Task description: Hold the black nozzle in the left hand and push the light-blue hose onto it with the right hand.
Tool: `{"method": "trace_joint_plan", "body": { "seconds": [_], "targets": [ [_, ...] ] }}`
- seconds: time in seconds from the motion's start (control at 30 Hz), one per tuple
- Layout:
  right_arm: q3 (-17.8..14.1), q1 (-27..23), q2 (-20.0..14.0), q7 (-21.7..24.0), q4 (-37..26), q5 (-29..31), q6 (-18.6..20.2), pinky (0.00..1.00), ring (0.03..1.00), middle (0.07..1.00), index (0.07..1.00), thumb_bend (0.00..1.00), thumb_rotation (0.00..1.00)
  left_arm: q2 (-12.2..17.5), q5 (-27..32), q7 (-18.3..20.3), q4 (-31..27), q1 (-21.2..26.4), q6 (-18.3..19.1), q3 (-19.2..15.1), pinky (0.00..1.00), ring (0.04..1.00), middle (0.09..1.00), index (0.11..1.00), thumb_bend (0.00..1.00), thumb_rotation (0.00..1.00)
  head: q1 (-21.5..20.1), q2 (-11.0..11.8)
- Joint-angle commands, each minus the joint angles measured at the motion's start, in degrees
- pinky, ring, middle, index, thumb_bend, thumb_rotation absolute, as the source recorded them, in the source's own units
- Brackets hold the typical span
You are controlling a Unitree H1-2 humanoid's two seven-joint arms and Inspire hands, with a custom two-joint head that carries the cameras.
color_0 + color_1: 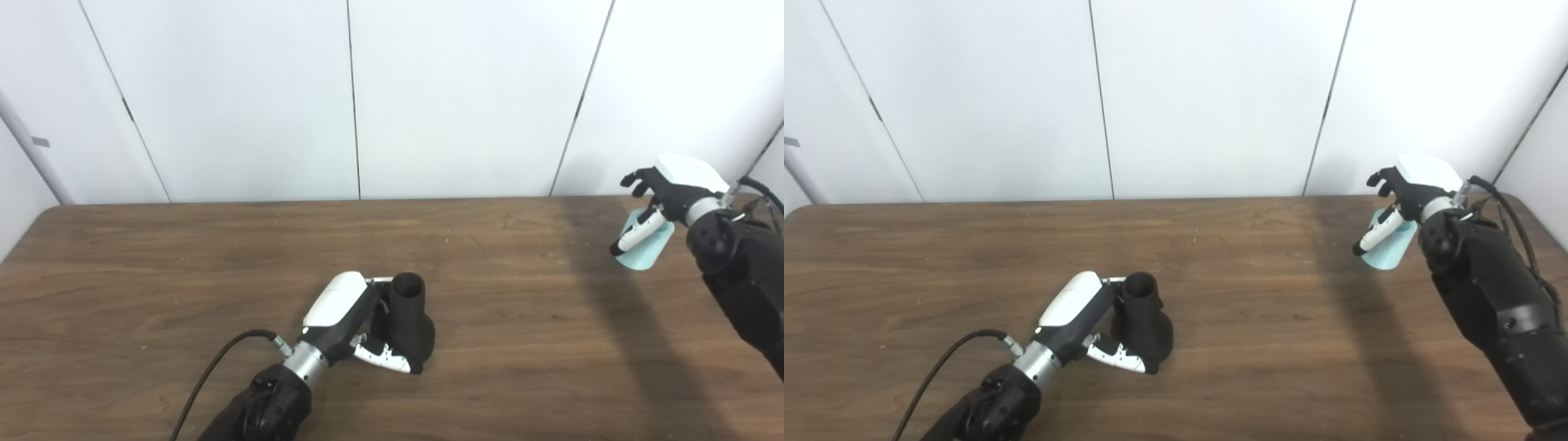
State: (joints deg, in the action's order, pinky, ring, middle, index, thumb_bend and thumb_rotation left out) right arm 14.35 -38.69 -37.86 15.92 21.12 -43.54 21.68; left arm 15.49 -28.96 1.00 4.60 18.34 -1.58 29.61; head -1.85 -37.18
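On the table (184, 257), the left hand (343, 324) is wrapped around the black nozzle (409, 318) near the front edge, its open mouth tilted up and away. Well apart, by the far right corner, the right hand (664, 196) is at the light-blue hose (643, 248), not yet gripping it.

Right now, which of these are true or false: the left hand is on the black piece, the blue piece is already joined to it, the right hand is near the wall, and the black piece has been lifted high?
1. The left hand is wrapped around the black nozzle. True.
2. The light-blue hose is joined to the nozzle. False: it sits far to the right, at the right hand.
3. The right hand is near the table's far edge. True.
4. The nozzle is raised high. False: it is down at the tabletop.
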Motion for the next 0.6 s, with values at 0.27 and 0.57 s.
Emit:
{"method": "trace_joint_plan", "body": {
  "seconds": [0.27,0.57],
  "targets": [
    [1.89,-5.56,-4.9,2.0,0.44,-4.35,2.22,0.51,0.676,0.766,0.728,1.0,0.21,0.95,-2.31,10.24,5.16,-5.61,7.75,4.43,0.46,0.472,0.484,0.485,0.52,0.09,0.03,-0.36],
    [1.54,-4.97,-5.43,1.7,0.25,-4.41,1.63,0.39,0.558,0.683,0.694,1.0,0.16,1.07,-2.22,10.37,4.92,-5.64,8.12,4.47,0.46,0.472,0.484,0.485,0.52,0.09,0.01,-0.51]
  ]
}}
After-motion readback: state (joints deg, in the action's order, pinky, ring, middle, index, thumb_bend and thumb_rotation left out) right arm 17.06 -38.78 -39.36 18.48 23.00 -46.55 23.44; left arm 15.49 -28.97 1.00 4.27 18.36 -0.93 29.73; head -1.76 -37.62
